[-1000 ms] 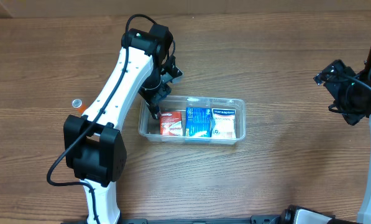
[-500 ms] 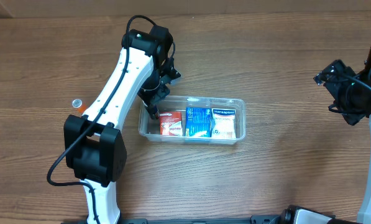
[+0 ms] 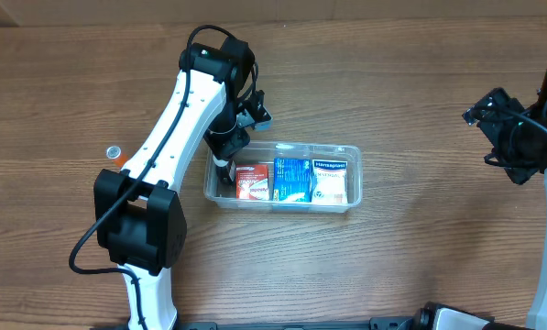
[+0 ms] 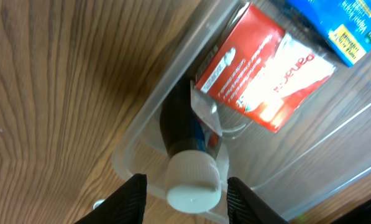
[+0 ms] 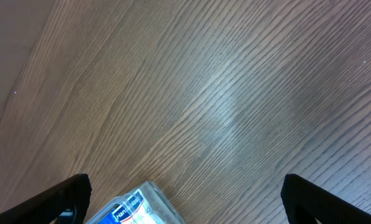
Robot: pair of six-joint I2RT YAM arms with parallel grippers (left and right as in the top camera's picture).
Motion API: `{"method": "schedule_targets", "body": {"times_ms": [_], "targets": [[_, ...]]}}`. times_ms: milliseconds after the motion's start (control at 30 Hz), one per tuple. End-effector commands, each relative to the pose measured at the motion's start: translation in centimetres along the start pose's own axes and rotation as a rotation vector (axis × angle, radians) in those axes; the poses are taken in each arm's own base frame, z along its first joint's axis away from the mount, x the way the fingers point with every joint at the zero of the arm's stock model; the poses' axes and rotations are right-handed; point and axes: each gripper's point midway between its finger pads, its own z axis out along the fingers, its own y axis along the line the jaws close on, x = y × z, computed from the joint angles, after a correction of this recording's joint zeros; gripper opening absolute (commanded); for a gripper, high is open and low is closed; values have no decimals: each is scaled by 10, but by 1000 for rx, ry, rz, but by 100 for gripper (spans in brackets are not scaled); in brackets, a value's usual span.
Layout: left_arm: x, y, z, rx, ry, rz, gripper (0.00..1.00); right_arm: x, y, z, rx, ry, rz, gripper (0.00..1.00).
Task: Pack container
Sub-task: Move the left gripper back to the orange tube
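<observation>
The clear plastic container sits mid-table and holds a red box, a blue box and a white Hansaplast box. A dark bottle with a white cap stands in the container's left end, beside the red box. My left gripper is open just above the cap, with a gap on each side. In the overhead view it hangs over the tub's left end. My right gripper is wide open and empty, far right.
A small white cap and an orange item lie on the wood table left of my left arm. The container's right corner shows at the bottom of the right wrist view.
My left gripper has opened a little more over the container's left end, and the bottle now stands free between its open fingers. The right arm has not moved.
</observation>
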Motion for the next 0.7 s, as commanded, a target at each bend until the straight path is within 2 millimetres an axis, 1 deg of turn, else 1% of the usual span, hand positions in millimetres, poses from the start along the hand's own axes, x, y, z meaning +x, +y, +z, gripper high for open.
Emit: {"method": "schedule_targets", "body": {"times_ms": [0,67,100,167,267,300,333,367,400,467,500,533,567,600,667], "targets": [[-8,-2,4,31,-34,-12,42,-4,2,-4,-8,-17,-4,100],[-13,1,3,17,-55,-65,42,-4,2,-4,-8,-16,-4,100],[-17,5,-4,3,-79,-141,43,-4,2,-4,-8,-17,-4,100],[-22,9,-18,-12,-114,-227,41,-4,2,-4,-8,-17,-4,100],[-26,14,-61,-30,-202,-383,40,-4,2,-4,-8,-17,-4,100],[-25,18,-86,-43,-258,-479,40,-4,2,-4,-8,-17,-4,100],[-21,21,-106,-60,-301,-543,40,-4,2,-4,-8,-17,-4,100],[-15,23,-120,-78,-326,-588,40,-4,2,-4,-8,-16,-4,100],[-4,29,-134,-116,-345,-658,40,-4,2,-4,-8,-17,-4,100],[24,39,-151,-197,-347,-800,42,-4,2,-4,-8,-17,-4,100],[47,45,-159,-245,-331,-898,43,-4,2,-4,-8,-17,-4,100],[65,47,-163,-270,-311,-966,42,-4,2,-4,-8,-17,-4,100],[79,50,-166,-288,-301,-1010,36,-4,2,-4,-8,-17,-4,100],[87,50,-167,-280,-305,-1032,35,-4,2,-4,-8,-16,-5,100],[104,51,-167,-285,-294,-1076,35,-4,2,-4,-8,-17,-4,100]]}}
